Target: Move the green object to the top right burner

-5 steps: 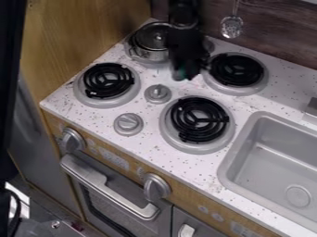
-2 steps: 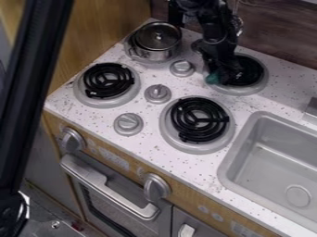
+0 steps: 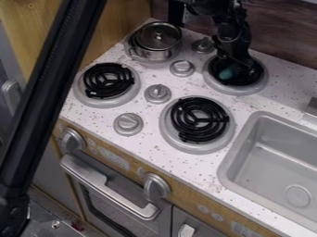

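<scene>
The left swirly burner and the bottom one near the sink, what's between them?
A small silver knob on the white counter, in the camera view.

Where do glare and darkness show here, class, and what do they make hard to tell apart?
Camera view: highlights streak the oven handle and glint on the pot; the pale counter looks bright; the black tool blends into the dark coil of the top right burner, so their edges are hard to separate; the green object shows only dimly.
</scene>
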